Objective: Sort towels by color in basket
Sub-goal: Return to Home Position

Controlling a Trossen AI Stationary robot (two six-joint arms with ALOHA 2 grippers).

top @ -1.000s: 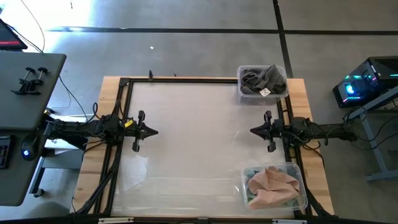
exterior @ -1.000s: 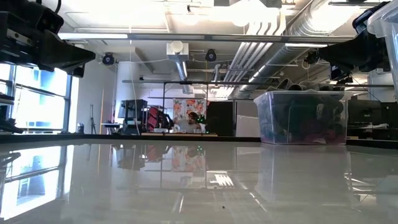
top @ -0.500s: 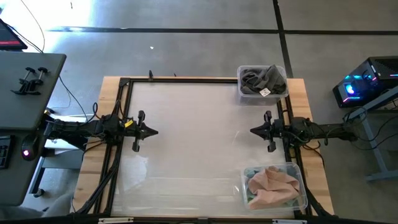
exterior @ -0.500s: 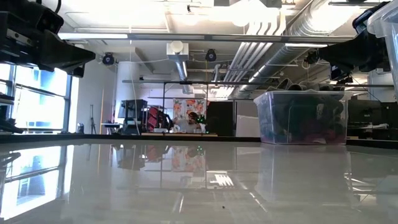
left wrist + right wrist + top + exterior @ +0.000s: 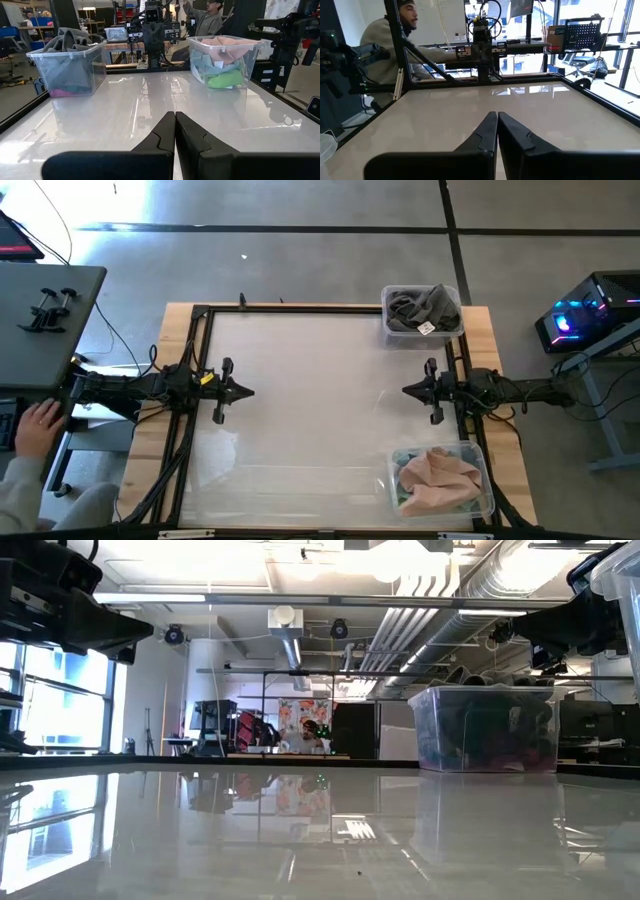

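Two clear plastic bins stand on the white table's right side. The far bin (image 5: pixel 421 312) holds dark grey towels (image 5: pixel 420 306), with a magenta one (image 5: pixel 61 92) low inside. The near bin (image 5: pixel 441 480) holds a peach-pink towel (image 5: pixel 438 473) on top of mint and green ones (image 5: pixel 224 78). My left gripper (image 5: pixel 248 392) is shut and empty at the table's left edge, pointing level toward the right. My right gripper (image 5: pixel 407 390) is shut and empty at the right edge, facing it, between the two bins.
A black frame (image 5: pixel 300 307) runs round the table top. The wide middle of the table (image 5: pixel 320 400) lies between the two grippers. A person's hand (image 5: pixel 38 423) and sleeve show at the side desk left of the table.
Both arms have kept still. A person's hand and sleeve have come into the high view at the lower left, by the desk beside the table.
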